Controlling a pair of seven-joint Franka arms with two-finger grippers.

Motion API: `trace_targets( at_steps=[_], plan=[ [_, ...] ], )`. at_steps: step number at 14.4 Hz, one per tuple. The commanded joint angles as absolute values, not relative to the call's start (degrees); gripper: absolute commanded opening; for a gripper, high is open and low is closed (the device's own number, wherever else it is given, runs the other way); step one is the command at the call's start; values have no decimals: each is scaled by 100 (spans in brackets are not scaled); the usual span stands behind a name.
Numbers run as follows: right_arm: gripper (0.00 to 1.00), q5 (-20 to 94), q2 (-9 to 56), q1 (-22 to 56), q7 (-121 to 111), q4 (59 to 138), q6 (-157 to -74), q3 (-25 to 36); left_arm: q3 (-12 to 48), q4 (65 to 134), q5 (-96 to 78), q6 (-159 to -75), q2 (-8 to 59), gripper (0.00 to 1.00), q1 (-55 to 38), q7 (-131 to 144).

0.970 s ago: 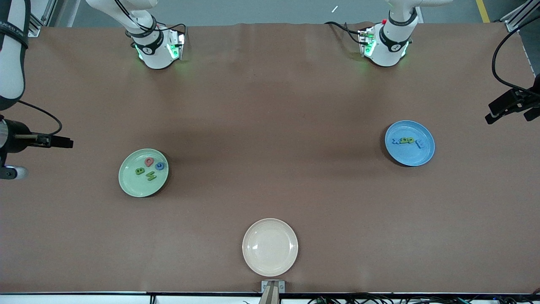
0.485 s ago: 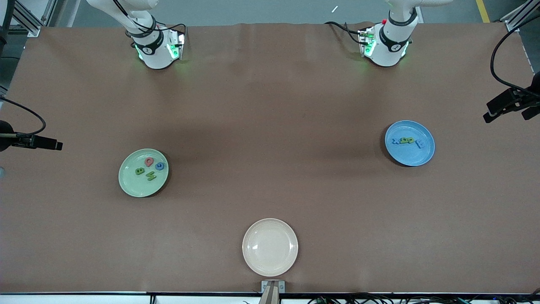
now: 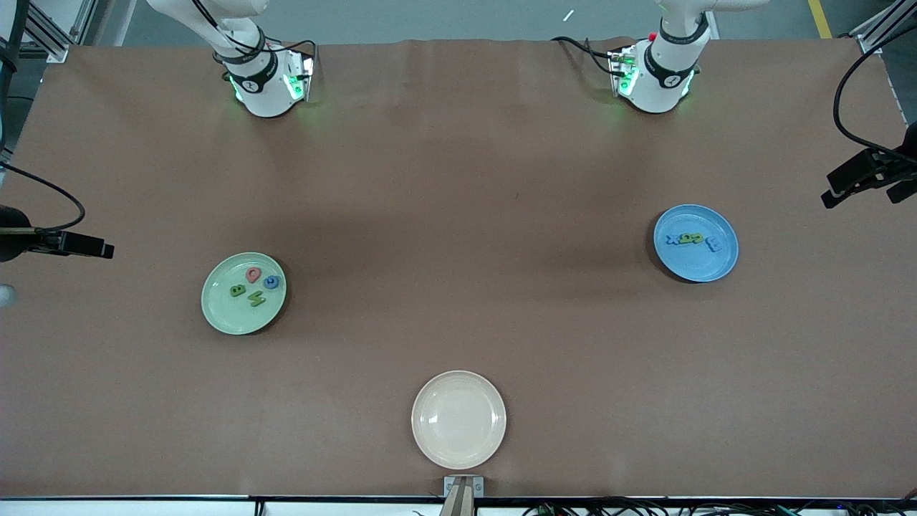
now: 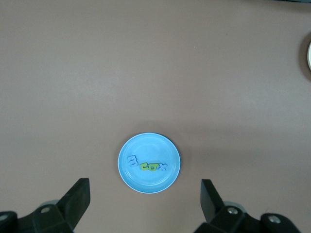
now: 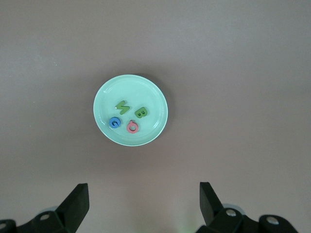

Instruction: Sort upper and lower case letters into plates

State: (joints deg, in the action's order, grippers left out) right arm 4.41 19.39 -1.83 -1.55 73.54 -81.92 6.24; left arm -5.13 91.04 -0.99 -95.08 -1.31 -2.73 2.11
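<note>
1. four letters (image 3: 254, 285) lie in the green plate (image 3: 218, 315), four (image 3: 692, 240) in the blue plate (image 3: 706, 269).
2. they look light, stiff and thin; pinch one across its edges.
3. left gripper (image 4: 143, 206) hangs spread and empty high over the blue plate, right gripper (image 5: 143, 204) likewise over the green.
</note>
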Motion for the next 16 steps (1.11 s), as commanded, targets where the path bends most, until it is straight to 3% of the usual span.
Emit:
trace_targets(
  at_steps=[1,8,16],
  plan=[
    [100,396,1803,-89,-316,7382,-8139,589,-501,9053,-79,-9396,-184,100,-255,211],
    [100,141,941,18,-334,8471,-8454,598,-501,9053,-88,-9396,-184,100,-229,220],
    [100,-79,71,-184,-931,9044,-8596,571,-501,9044,-88,-9396,-185,100,-246,211]
  ],
)
